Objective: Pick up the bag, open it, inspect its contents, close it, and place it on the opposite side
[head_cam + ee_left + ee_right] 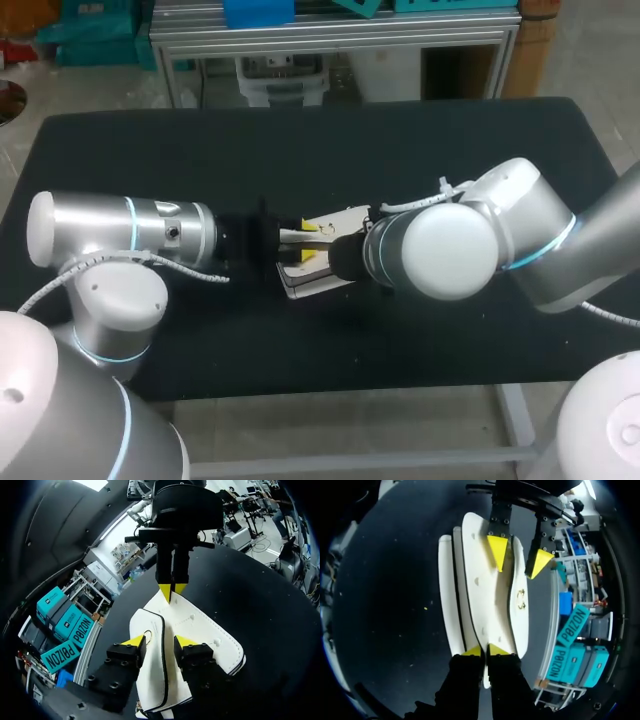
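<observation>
Left gripper (159, 641) sits nearest, its fingers spread astride the bag (202, 630). One finger is over the white face and the other just beside the rim by the ring (148, 637), so nothing is clamped. Opposite it, the right gripper (485, 651) is pressed together on the bag's end, pinching it. The bag spans the two grippers, its long axis running from one to the other, with one short end in the right gripper and the other reaching under the left. Opening looks to be in hand: next, the left fingers need to open wider and back away from the bag.
</observation>
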